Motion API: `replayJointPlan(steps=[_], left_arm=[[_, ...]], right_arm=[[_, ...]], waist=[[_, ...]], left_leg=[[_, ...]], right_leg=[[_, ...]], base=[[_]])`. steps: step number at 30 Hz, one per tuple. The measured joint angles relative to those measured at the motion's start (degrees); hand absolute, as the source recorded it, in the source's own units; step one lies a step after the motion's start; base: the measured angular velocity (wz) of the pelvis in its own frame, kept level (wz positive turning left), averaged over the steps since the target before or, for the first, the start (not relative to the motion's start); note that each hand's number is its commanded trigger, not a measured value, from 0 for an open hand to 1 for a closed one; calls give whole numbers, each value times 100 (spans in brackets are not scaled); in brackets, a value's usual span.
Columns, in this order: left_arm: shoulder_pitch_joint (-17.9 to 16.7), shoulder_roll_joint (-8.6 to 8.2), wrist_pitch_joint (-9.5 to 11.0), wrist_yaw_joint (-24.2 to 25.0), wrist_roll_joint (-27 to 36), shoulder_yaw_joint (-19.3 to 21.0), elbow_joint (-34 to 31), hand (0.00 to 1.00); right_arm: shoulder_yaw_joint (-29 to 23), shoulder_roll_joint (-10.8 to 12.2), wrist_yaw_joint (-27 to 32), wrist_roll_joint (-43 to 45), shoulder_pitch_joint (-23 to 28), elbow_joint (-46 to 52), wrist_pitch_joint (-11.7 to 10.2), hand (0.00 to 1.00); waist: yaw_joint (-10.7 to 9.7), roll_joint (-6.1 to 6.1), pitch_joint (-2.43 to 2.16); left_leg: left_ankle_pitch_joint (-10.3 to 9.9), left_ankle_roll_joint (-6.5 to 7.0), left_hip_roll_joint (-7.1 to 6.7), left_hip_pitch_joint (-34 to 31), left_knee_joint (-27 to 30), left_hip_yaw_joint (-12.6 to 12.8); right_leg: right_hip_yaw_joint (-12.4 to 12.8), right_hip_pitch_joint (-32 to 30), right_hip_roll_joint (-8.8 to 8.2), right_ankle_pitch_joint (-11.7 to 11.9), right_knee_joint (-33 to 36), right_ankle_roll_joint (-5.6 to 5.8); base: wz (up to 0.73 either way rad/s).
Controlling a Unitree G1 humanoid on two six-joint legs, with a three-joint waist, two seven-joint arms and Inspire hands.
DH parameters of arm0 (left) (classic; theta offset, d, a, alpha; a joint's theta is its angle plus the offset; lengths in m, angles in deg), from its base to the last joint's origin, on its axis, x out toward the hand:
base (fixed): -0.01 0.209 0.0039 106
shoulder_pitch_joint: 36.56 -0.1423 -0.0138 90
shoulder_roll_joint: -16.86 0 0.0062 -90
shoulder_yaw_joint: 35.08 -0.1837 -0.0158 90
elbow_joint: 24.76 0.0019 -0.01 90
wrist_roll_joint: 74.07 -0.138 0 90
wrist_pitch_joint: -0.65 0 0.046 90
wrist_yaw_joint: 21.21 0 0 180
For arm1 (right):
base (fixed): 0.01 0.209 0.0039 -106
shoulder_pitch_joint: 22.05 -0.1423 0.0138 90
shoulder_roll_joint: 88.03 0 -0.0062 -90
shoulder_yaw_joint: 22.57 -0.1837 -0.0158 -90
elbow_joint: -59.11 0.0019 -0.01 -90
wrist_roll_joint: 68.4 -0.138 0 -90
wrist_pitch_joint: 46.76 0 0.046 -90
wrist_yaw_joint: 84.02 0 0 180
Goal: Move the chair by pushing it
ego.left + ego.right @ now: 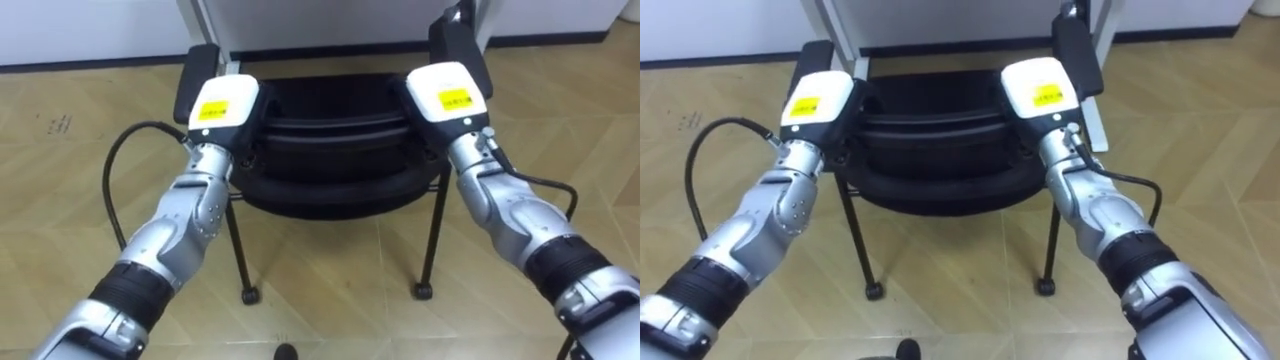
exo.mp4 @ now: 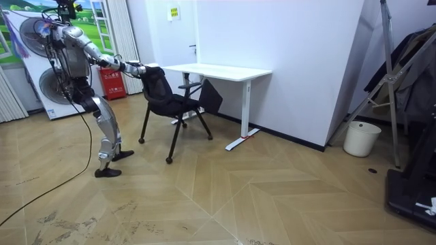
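A black chair [image 1: 330, 140] with thin metal legs stands right in front of me, its backrest toward me and its seat facing a white desk [image 2: 218, 70]. My left hand [image 1: 222, 105] lies on the left end of the backrest's top edge, and my right hand [image 1: 450, 95] on the right end; both show their white backs. In the room view I stand on the wooden floor at the room view's left, with both arms stretched out to the chair [image 2: 167, 95], which sits at the desk's near corner.
The desk's white leg [image 1: 205, 20] rises just beyond the chair. A red fire extinguisher [image 2: 112, 82] and a tall white machine with two dark round panels stand behind me by the wall. A white bucket [image 2: 359, 138] and a clothes rack [image 2: 402, 82] are far off at the room view's right.
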Motion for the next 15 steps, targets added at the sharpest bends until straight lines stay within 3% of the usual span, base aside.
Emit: replayJointPlan(steps=[4,6,7,8,9,10,11,12,13,14,15], left_arm=[[262,19,97,103,64,18,35,0],[480,109,158,301,-274,19,-23,0],[728,326,256,604,-537,11,-401,0],[947,638,425,776,-628,-49,-584,0],[1342,865,523,785,-572,-132,-583,0],[1634,919,541,777,-491,-131,-535,0],[2492,1016,566,598,-271,-130,-61,0],[2959,1127,548,449,-193,-130,224,0],[3882,1478,538,174,57,-146,654,0],[4692,1991,517,-106,401,-184,758,0],[5014,2232,517,-246,533,-193,752,0]], right_arm=[[-245,-48,-15,19,-58,29,-75,0],[-443,-291,-171,247,-152,140,-199,0],[-628,-721,-398,438,-184,404,-315,0],[-771,-1136,-599,525,-436,505,-374,0],[-757,-1671,-855,506,-685,559,-377,0],[-729,-1903,-900,443,-797,523,-378,0],[-724,-2108,-878,163,-1207,375,-250,0],[-719,-2152,-840,-17,-1512,354,-172,0],[-654,-2329,-696,-460,-2240,368,-134,0],[-582,-2677,-571,-882,-3048,483,-132,0],[-570,-2918,-485,-1077,-3362,595,-123,0]], waist=[[37,7,-14],[147,10,-25],[309,22,-33],[320,61,-57],[365,71,-64],[378,68,-62],[334,63,-62],[302,63,-62],[240,61,-66],[192,39,-87],[188,3,-138]], left_leg=[[22,32,8,-16,-66,1],[28,41,61,-34,-84,12],[82,53,96,-41,-161,-1],[153,74,117,-27,-262,-9],[240,101,122,26,-397,-24],[262,115,121,73,-491,-25],[327,155,92,148,-600,-25],[337,170,85,176,-633,-1],[348,188,82,193,-690,79],[357,202,66,193,-760,177],[360,208,47,200,-819,223]], right_leg=[[81,-30,69,122,-151,51],[112,-20,167,232,-313,49],[105,5,288,352,-499,46],[91,68,407,477,-698,61],[89,171,511,626,-948,71],[105,228,561,692,-1069,77],[193,322,606,772,-1208,105],[266,326,606,784,-1225,114],[359,265,554,817,-1225,135],[459,184,523,842,-1236,168],[498,153,482,854,-1251,190]], base=[[-8],[-10],[0],[10],[19],[27],[18],[-3],[-33],[-40],[-36]])
